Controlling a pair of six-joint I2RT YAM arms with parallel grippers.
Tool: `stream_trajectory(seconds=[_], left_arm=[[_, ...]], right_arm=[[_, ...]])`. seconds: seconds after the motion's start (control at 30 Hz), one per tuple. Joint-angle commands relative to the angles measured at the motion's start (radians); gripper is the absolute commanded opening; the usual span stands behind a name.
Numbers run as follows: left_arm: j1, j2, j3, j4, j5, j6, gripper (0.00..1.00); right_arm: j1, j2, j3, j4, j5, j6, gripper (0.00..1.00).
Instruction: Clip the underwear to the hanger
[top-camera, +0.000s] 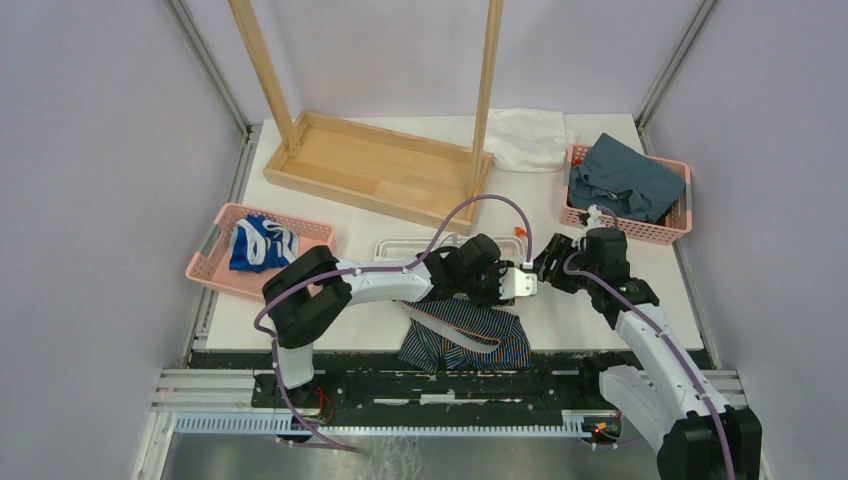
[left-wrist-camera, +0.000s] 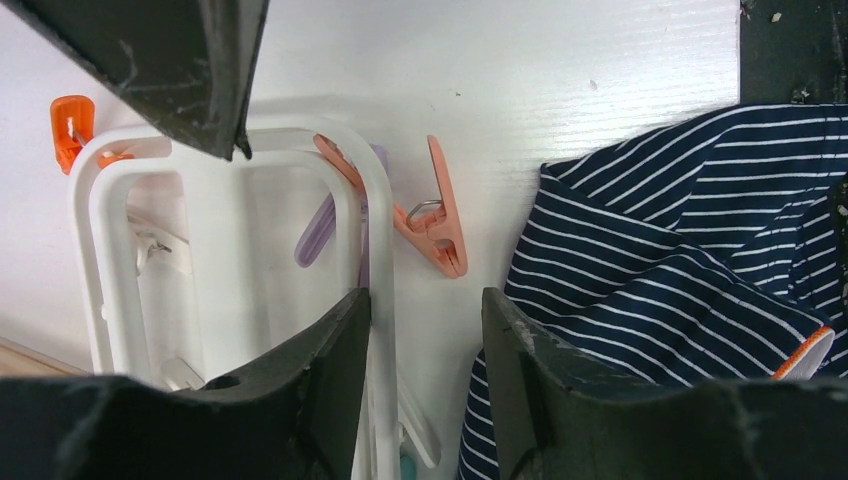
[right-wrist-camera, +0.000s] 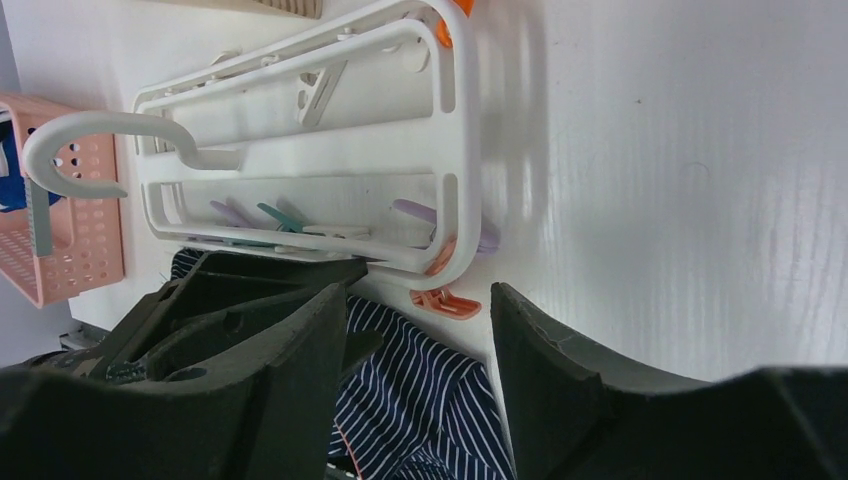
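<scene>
The underwear (top-camera: 470, 335), navy with thin pinstripes and orange trim, lies crumpled at the table's near edge. The hanger (top-camera: 400, 247), a white frame with a hook, lies flat just behind it, partly under my left arm. In the left wrist view my left gripper (left-wrist-camera: 425, 320) is open. The hanger's rim (left-wrist-camera: 375, 200) runs along its left finger, and the underwear (left-wrist-camera: 680, 250) lies beside the right finger. A salmon clip (left-wrist-camera: 435, 225) rests on the table between hanger and cloth. My right gripper (right-wrist-camera: 415, 320) is open above the bare table, close to the hanger (right-wrist-camera: 300, 165).
A pink basket (top-camera: 215, 250) at the left holds a blue-and-white garment (top-camera: 262, 243). Another pink basket (top-camera: 680, 225) at the back right holds a teal cloth (top-camera: 625, 180). The wooden rack's tray base (top-camera: 375, 165) and a white cloth (top-camera: 528, 138) are at the back.
</scene>
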Motion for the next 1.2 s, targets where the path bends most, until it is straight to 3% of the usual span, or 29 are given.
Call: stream_trajectory(seconds=[0.0,0.33,0.8,1.0,1.17], left_arm=[[0.008,-0.026,0.017,0.003,0.002,0.034,0.52],[0.019,-0.110,-0.002,0.022,0.069,0.030,0.46],[0.057,-0.001,0.027,-0.047,0.062,0.053,0.50],[0.057,0.029,0.047,-0.075,0.060,0.052,0.35],[0.059,0.029,0.087,-0.141,0.052,0.065,0.13]], right_arm=[[-0.002,-0.042,0.043,-0.044,0.049,-0.039,0.63],[-0.003,-0.060,0.037,-0.062,0.059,-0.053,0.63],[-0.002,-0.063,0.030,-0.070,0.044,-0.064,0.63],[-0.002,-0.070,0.032,-0.076,0.040,-0.068,0.63],[-0.002,-0.099,0.030,-0.071,0.055,-0.078,0.63]])
